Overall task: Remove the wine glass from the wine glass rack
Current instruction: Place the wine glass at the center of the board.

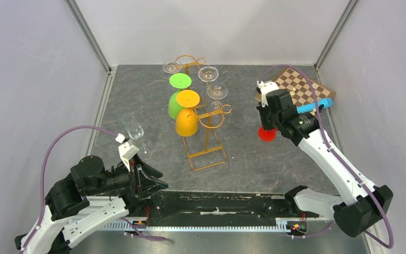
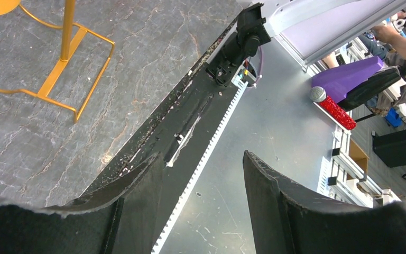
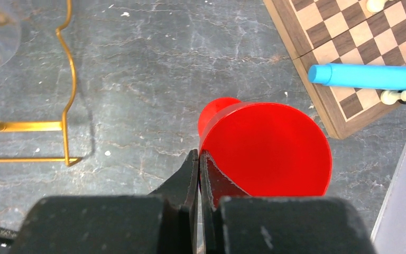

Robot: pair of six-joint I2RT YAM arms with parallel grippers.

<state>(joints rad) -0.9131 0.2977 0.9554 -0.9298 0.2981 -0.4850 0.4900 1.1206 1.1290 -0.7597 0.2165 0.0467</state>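
The red glass (image 3: 267, 145) is off the rack (image 1: 208, 137) and sits out to its right, well apart from the gold wire and near the chessboard (image 1: 302, 89). My right fingers (image 3: 189, 174) are pressed close together with the glass rim pinched between them. From the wrist camera I look down into the wide red mouth, with a smaller red curve peeking out behind it. I cannot tell whether the glass touches the counter (image 1: 254, 164) or hangs just above it. The rack stands upright in the middle of the counter on its rectangular base. On its left side hang a green glass (image 1: 180, 81) and an orange glass (image 1: 186, 123). Clear glasses (image 1: 208, 73) hang along the far and right side of the rails. A blue tube (image 3: 370, 76) lies across the near corner of the chessboard, with pale chess pieces beside it. One more clear glass stands on the counter's left side, just beyond my left arm. My left fingers (image 2: 275, 196) are partly open with nothing between them, low over the near edge of the counter.
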